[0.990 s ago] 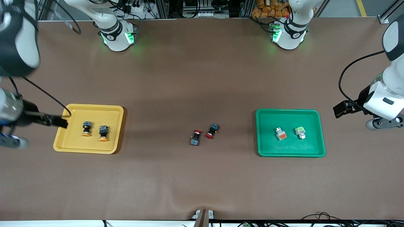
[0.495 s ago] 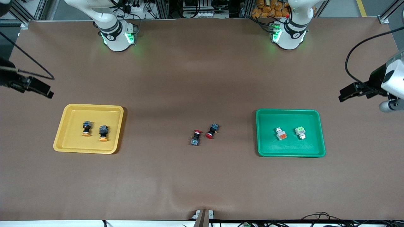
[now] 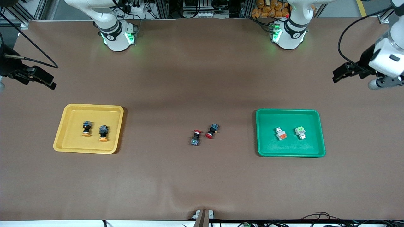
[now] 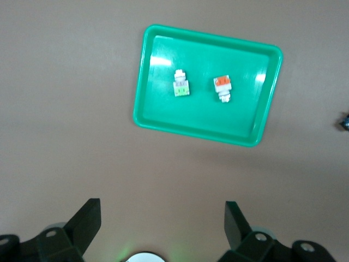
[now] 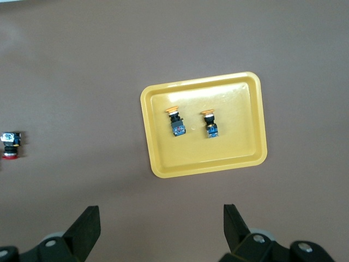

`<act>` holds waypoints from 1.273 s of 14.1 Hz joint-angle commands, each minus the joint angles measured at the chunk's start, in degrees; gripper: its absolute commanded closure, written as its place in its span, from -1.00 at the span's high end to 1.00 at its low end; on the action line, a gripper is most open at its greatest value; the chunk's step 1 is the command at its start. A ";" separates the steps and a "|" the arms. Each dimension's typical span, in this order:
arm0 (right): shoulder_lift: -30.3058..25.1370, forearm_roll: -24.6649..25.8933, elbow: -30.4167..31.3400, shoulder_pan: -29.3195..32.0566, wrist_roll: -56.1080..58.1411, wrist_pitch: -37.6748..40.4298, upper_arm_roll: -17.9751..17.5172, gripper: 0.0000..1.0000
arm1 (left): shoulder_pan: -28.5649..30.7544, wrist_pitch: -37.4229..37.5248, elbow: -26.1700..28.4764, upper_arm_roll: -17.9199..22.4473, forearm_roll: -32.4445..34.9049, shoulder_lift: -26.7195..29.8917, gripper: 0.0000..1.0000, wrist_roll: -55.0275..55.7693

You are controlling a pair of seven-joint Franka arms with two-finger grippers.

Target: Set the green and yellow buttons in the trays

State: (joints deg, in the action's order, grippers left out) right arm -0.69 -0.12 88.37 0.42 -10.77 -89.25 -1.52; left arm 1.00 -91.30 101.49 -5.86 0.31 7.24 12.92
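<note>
Shallow yellow plastic tray w/ rounded corners sits toward the right arm's end of the brown table. Inside it: two black-bodied push-buttons w/ orange-yellow round caps, one just beside the other, not touching, both lying w/ caps pointing to 6 o'clock in front view. Same pair shows in right wrist view, and.

Shallow green plastic tray w/ raised rim sits toward the left arm's end. Inside it: whitish-bodied button w/ orange block and whitish-bodied button w/ pale green block, near each other, apart. Left wrist view shows both too: orange, green.

Between the trays, on bare table approx. mid-way: two black-bodied buttons w/ red caps, one and one, close together; contact can't be resolved from front view.

Right gripper is up in the air over bare table, at approx. 10 o'clock from the yellow tray in front view; fingers spread wide, nothing between them. Left gripper is up over bare table at approx. 1 o'clock from the green tray; fingers likewise spread wide, holding nothing.
</note>
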 commanded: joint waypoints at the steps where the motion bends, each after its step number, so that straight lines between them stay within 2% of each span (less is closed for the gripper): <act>1: -1.95 -1.02 2.07 1.07 7.23 -1.28 1.51 1.00 | -3.63 -0.46 3.80 2.96 -0.93 4.19 1.00 -0.97; 3: -2.04 -0.84 1.63 1.07 10.68 -0.58 1.69 1.00 | -4.16 1.03 3.01 2.96 -0.76 4.36 1.00 -0.97; 6: -2.04 -0.93 1.71 1.07 10.86 -0.32 3.01 1.00 | -4.95 2.96 1.17 2.96 -0.23 4.01 1.00 -0.97; 10: -2.04 -1.02 1.63 0.90 10.86 0.21 3.01 1.00 | -4.87 3.23 -0.24 2.96 -0.14 3.58 1.00 -0.80; 18: -2.04 -1.11 1.63 0.72 13.59 1.18 2.92 1.00 | -4.25 3.23 -0.42 2.96 -0.14 3.22 1.00 -0.97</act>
State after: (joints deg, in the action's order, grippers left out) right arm -0.95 -0.25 88.37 0.65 1.38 -88.23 1.77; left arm -3.24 -89.32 101.99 -3.32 0.31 10.58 12.92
